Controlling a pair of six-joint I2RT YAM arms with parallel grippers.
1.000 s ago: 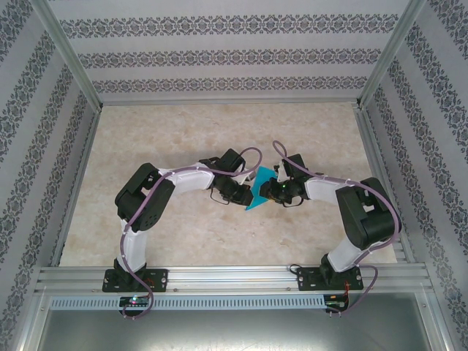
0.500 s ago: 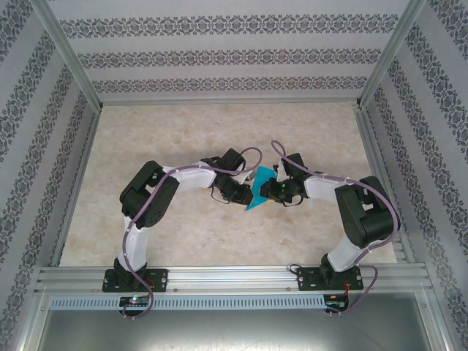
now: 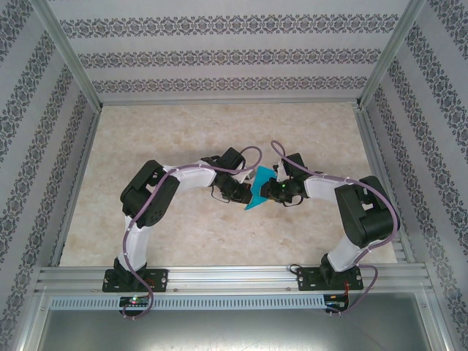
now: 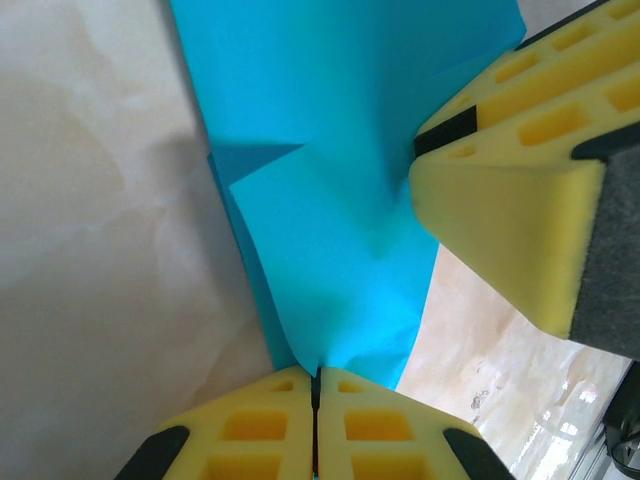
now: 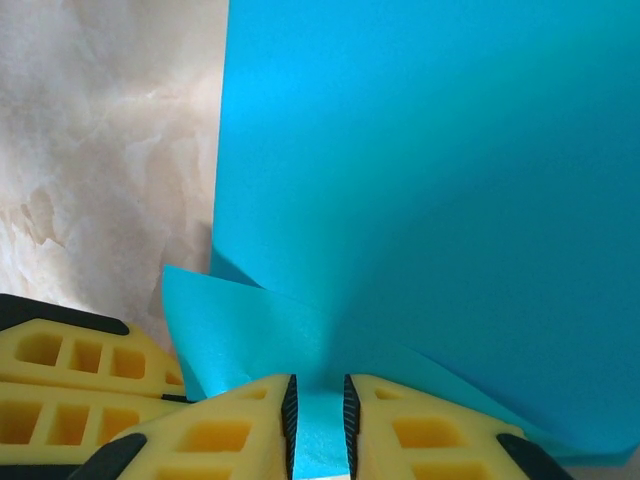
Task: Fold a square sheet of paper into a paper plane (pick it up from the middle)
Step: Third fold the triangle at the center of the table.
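Note:
The square sheet of paper (image 3: 257, 189) is teal-blue and partly folded, lying on the table's middle between both grippers. My left gripper (image 3: 245, 193) is shut on its lower edge, and in the left wrist view the jaws (image 4: 316, 374) meet in a thin line with the paper (image 4: 330, 160) rising from them. My right gripper (image 3: 270, 191) stands against the opposite side. In the right wrist view its pads are a narrow gap apart (image 5: 318, 405), with the paper (image 5: 430, 180) running between them and a folded flap (image 5: 230, 320) at the left.
The marble-patterned table (image 3: 183, 131) is walled by patterned panels and an aluminium frame (image 3: 219, 276) at the near edge. The right gripper's yellow fingers (image 4: 510, 230) crowd the upper right of the left wrist view.
The left arm's elbow has shifted slightly to the right. The paper and both grippers have stayed almost in place.

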